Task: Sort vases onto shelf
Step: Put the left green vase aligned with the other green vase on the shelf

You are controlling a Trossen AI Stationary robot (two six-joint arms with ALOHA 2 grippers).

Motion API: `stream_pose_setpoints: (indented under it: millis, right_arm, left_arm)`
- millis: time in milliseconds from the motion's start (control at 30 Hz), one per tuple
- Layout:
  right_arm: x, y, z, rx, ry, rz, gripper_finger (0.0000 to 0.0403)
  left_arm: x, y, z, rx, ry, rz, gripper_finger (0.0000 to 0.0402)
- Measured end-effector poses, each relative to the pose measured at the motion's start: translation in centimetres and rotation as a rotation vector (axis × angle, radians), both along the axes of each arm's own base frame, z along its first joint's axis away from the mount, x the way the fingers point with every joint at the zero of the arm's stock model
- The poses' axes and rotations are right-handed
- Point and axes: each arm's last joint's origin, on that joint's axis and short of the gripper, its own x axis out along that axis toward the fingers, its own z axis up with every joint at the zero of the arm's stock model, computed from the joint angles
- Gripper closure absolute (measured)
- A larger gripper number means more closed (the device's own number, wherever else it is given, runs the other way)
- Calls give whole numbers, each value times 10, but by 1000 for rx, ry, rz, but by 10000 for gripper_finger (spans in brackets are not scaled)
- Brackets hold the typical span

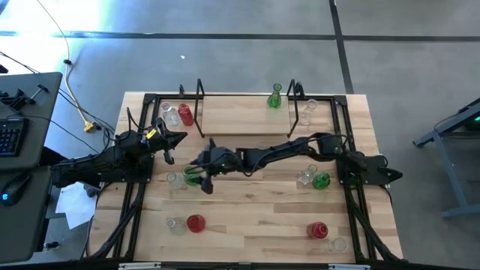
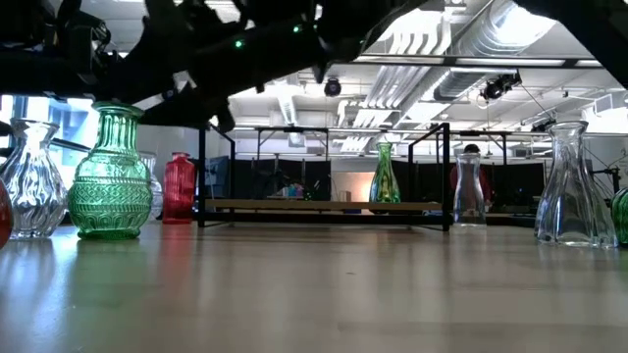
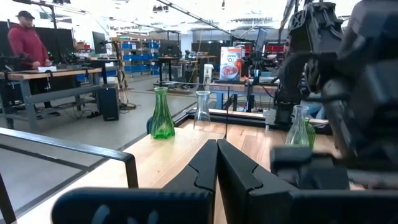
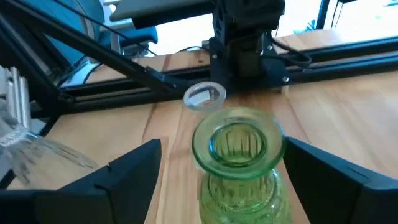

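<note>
My right gripper (image 4: 224,149) is open and reaches across the table to a green vase (image 4: 237,144) that stands upright on the tabletop left of centre (image 1: 192,177). One finger stands on each side of its neck, apart from the glass. My left gripper (image 3: 217,163) is shut and hovers near the shelf's left end (image 1: 169,147), holding nothing. The shelf (image 1: 240,114) lies at the far edge. A green vase (image 1: 275,97) stands on the shelf, and a clear vase (image 1: 310,107) stands by its right frame.
A clear vase (image 1: 172,178) stands right beside the green one. Red (image 1: 185,114) and clear (image 1: 170,114) vases stand at the shelf's left end. More vases stand at right centre (image 1: 321,180), near left (image 1: 196,223) and near right (image 1: 317,229). A person (image 3: 25,43) stands beyond the table.
</note>
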Motion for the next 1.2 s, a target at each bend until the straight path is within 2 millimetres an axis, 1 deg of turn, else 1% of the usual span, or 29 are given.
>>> stream_pose_setpoints:
  millis: [100, 233, 367, 433, 533, 700, 800, 1033, 1200]
  right_arm:
    - [6, 0, -5, 6, -9, 15, 86]
    - [8, 0, -12, 7, 1, 18, 86]
    - [8, 0, -12, -12, -10, 26, 95]
    - [8, 2, -11, -16, -23, 31, 110]
    - [9, 2, -10, -23, -35, 40, 143]
    - [10, 2, -16, -22, -40, 44, 200]
    - [11, 2, -18, -20, -44, 41, 219]
    - [11, 2, -17, -7, -53, 36, 219]
    - [8, -1, -6, -5, -47, 31, 222]
  left_arm:
    - [0, 0, 0, 0, 0, 0, 399]
    - [0, 0, 0, 0, 0, 0, 399]
    - [0, 0, 0, 0, 0, 0, 399]
    - [0, 0, 0, 0, 0, 0, 399]
    - [0, 0, 0, 1, -4, 1, 399]
    - [0, 0, 2, 5, -16, 4, 399]
    - [0, 0, 2, 6, -21, 4, 399]
    - [0, 0, 2, 16, -19, 5, 399]
    - [0, 0, 2, 16, -18, 5, 399]
